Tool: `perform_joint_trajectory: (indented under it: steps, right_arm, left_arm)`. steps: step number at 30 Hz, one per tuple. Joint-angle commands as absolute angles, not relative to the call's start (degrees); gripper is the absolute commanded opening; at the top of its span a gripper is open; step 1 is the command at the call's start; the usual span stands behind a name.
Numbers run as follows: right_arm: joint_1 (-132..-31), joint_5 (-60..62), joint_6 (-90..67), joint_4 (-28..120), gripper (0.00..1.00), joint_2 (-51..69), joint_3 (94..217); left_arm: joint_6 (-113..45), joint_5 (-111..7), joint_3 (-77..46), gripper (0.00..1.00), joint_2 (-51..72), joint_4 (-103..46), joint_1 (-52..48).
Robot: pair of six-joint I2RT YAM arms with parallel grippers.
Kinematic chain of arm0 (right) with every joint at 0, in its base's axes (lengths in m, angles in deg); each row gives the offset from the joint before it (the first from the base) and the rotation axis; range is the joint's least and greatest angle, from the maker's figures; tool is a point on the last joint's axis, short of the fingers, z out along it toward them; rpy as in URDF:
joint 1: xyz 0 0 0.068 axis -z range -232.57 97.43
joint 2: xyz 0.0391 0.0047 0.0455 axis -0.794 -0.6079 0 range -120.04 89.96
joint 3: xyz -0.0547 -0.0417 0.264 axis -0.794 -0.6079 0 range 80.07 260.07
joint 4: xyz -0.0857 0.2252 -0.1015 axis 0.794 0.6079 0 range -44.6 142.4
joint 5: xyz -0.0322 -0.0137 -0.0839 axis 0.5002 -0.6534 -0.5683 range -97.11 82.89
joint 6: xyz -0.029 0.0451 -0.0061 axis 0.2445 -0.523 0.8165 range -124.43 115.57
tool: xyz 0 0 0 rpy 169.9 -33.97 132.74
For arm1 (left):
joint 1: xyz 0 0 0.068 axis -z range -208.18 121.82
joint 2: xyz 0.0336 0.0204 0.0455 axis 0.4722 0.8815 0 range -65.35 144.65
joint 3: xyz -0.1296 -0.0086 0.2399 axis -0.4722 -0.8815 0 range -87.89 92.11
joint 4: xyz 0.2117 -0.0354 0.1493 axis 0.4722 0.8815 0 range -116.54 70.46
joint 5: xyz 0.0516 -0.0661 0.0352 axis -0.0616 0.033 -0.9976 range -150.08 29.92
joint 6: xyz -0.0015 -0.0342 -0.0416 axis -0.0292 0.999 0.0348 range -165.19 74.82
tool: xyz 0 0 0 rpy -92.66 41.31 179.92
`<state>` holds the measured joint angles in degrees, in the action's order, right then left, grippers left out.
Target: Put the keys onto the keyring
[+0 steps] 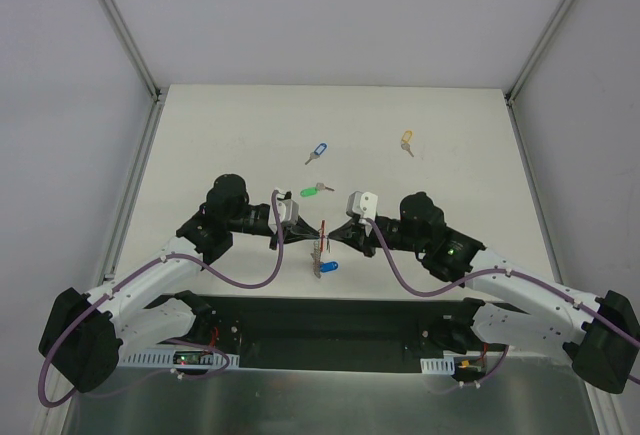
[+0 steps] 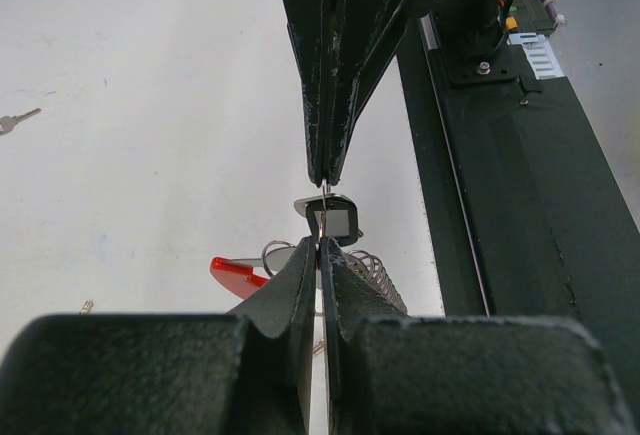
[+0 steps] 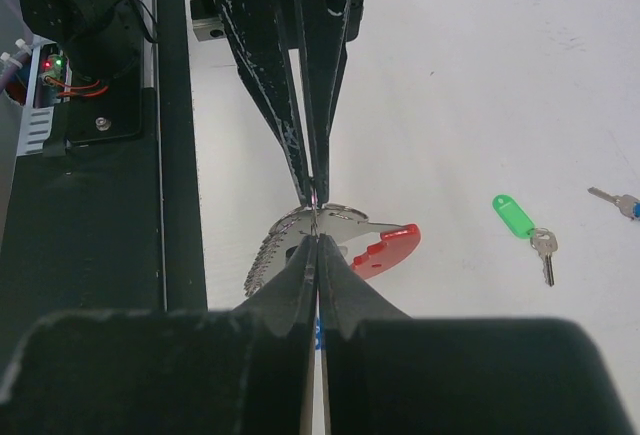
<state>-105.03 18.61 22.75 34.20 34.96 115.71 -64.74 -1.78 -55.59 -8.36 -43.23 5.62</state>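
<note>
The left gripper [image 2: 320, 247] and right gripper [image 3: 316, 242] meet tip to tip, each clamped on the keyring [image 3: 392, 245]. Purpose, apparently: steadying it for threading.

middle blocked, left gripper [image 2: 321, 245] and right gripper [image 3: 316, 240] nose to nose on the keyring [image 3: 395, 243], green key [image 1: 315, 191] just behind, loads of open table [image 1: 230, 125] beyond

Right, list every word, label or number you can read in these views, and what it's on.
Nothing can be read in any view.
Green tag: blank, no writing.
Black tag: pale insert, no writing visible.
White strip on the arm base: marks too small to read.
</note>
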Motion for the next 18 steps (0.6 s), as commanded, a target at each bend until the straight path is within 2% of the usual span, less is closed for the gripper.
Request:
perform_joint_trajectory:
  steps: [1, 18]
  right_arm:
    - [-104.68, 18.73, 22.2, 31.96, 0.01, 36.09, 115.49]
    - [-104.68, 19.43, 22.29, 31.78, 0.01, 35.73, 115.75]
  left_arm:
    - [-65.75, 0.3, -53.52, 0.0, -9.01, -44.82, 5.92]
    - [-65.49, 0.3, -53.43, 0.0, -8.83, -44.74, 5.92]
